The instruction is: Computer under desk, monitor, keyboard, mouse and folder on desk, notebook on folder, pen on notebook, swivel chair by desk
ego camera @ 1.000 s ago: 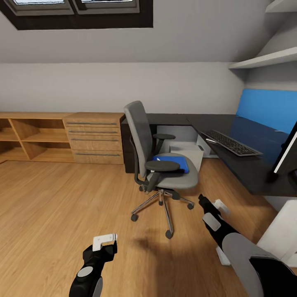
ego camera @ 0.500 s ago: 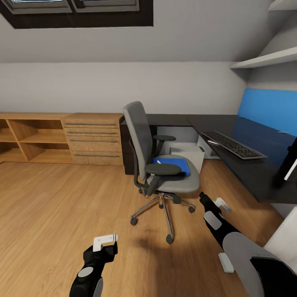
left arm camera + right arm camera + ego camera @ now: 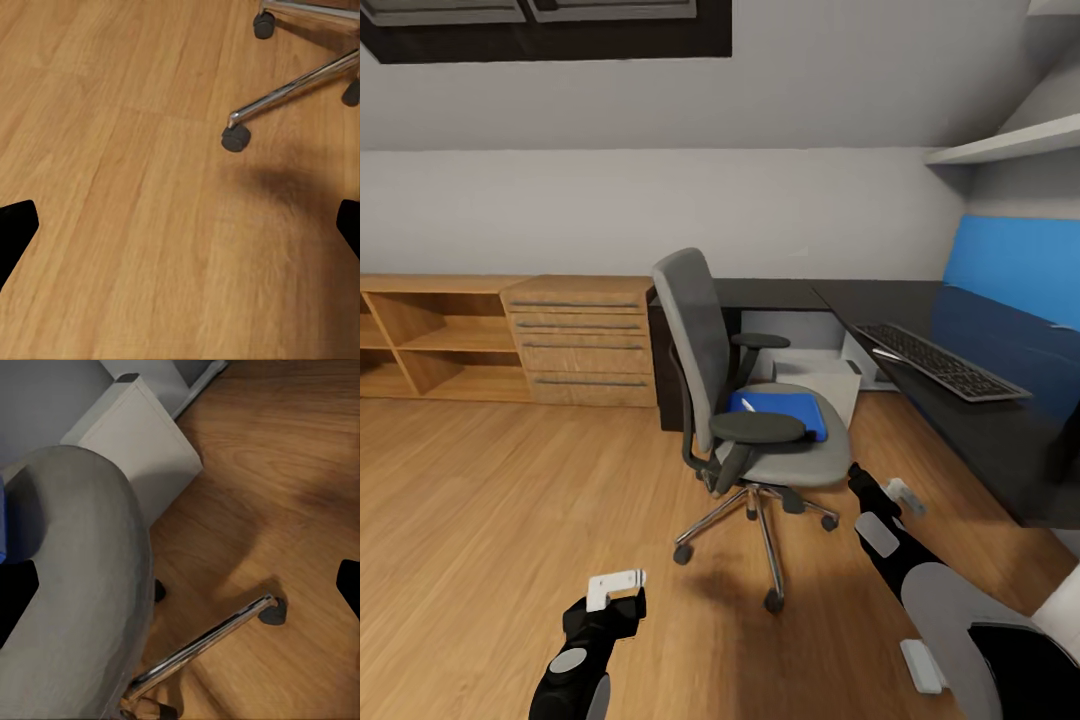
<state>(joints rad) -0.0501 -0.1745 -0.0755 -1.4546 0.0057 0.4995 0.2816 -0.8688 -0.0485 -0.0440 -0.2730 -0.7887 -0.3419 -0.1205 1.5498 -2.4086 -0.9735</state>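
The grey swivel chair (image 3: pixel 792 455) stands on the plank floor in front of the black desk (image 3: pixel 1000 440), its seat (image 3: pixel 75 585) close to my right hand. The blue folder (image 3: pixel 780 412) lies on the seat. On the desk lies the keyboard (image 3: pixel 945 365). Under the desk sits the pale computer (image 3: pixel 820 375), whose case (image 3: pixel 139 442) also shows in the right wrist view. My left gripper (image 3: pixel 615 590) hangs open over bare floor. My right gripper (image 3: pixel 890 495) is open beside the seat's front edge, holding nothing. Monitor, mouse and notebook are out of view.
Light wooden drawers (image 3: pixel 585 340) and open shelves (image 3: pixel 430 340) line the back wall on the left. The chair's metal legs and casters (image 3: pixel 235 137) spread over the floor ahead of my left hand. A white desk leg (image 3: pixel 1060 610) stands near my right arm.
The whole picture has shifted: the camera moved, the chair looks slightly nearer and the monitor's edge has slid out on the right. Both grippers keep their pose.
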